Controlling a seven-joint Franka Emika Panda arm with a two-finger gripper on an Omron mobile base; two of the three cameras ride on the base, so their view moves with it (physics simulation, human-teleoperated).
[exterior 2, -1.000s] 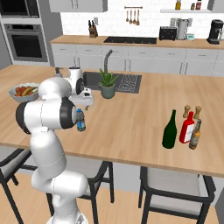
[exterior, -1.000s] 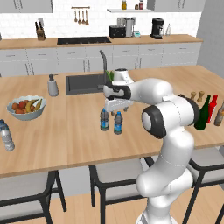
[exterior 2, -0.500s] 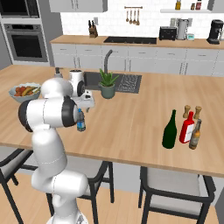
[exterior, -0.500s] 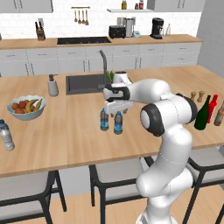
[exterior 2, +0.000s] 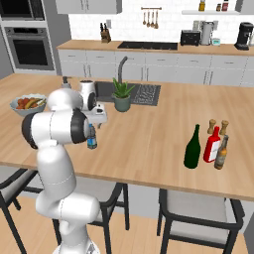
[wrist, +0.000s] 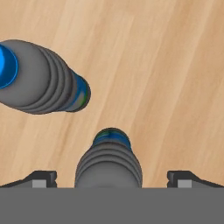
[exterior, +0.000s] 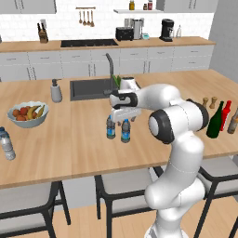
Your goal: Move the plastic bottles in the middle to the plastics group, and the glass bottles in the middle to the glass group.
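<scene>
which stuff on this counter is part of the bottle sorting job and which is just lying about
Job: two small plastic bottles, green glass bottle, red bottle, brownish bottle, clear water bottle, open pincer.

Lying about: fruit bowl, soap dispenser, wooden shakers, potted plant.

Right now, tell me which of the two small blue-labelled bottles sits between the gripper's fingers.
The one at the bottom middle of the hand view: it stands between the open gripper's fingertips. The other small bottle stands apart, off to the upper left.
</scene>
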